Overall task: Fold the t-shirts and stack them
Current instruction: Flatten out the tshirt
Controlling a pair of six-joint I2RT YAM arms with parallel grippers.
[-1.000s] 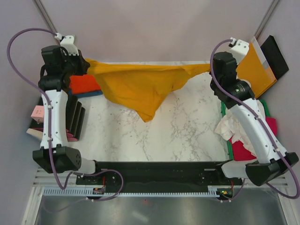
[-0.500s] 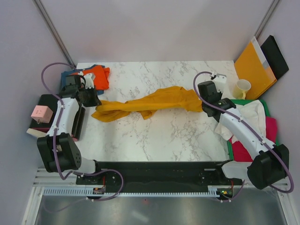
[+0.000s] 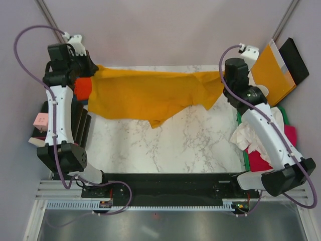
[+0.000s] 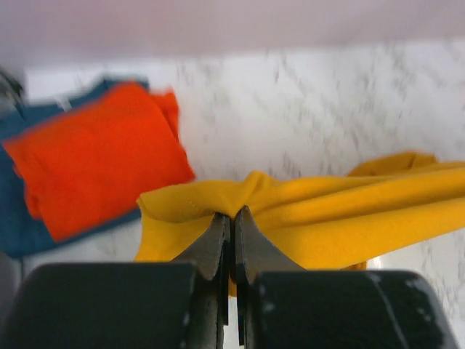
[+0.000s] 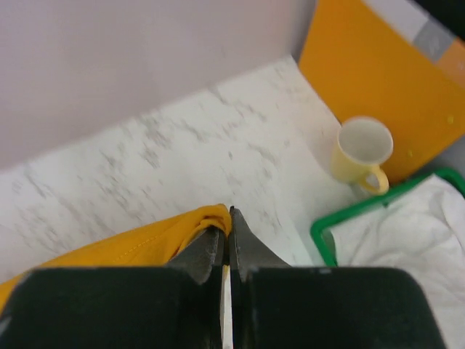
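The mustard-yellow t-shirt (image 3: 150, 93) hangs stretched in the air between both grippers over the back of the marble table (image 3: 170, 145). My left gripper (image 3: 92, 75) is shut on its left corner (image 4: 232, 200). My right gripper (image 3: 220, 76) is shut on its right corner (image 5: 211, 218). A folded orange t-shirt (image 4: 94, 156) lies on a teal-blue one (image 4: 29, 225) at the back left; in the top view the orange one (image 3: 82, 89) is partly hidden by the yellow cloth. White (image 3: 251, 135) and magenta (image 3: 261, 160) tees lie in the green bin.
A green bin (image 5: 327, 236) stands at the right edge. A yellow mug (image 5: 361, 154) and a stiff orange-brown envelope (image 3: 273, 70) stand at the back right. A black rack (image 3: 80, 125) and a pink box (image 3: 41, 119) are at the left edge.
Half a second ago the yellow shirt lay bunched low over the table between lowered grippers. Both arms have risen and moved apart, lifting and spreading it wide again.
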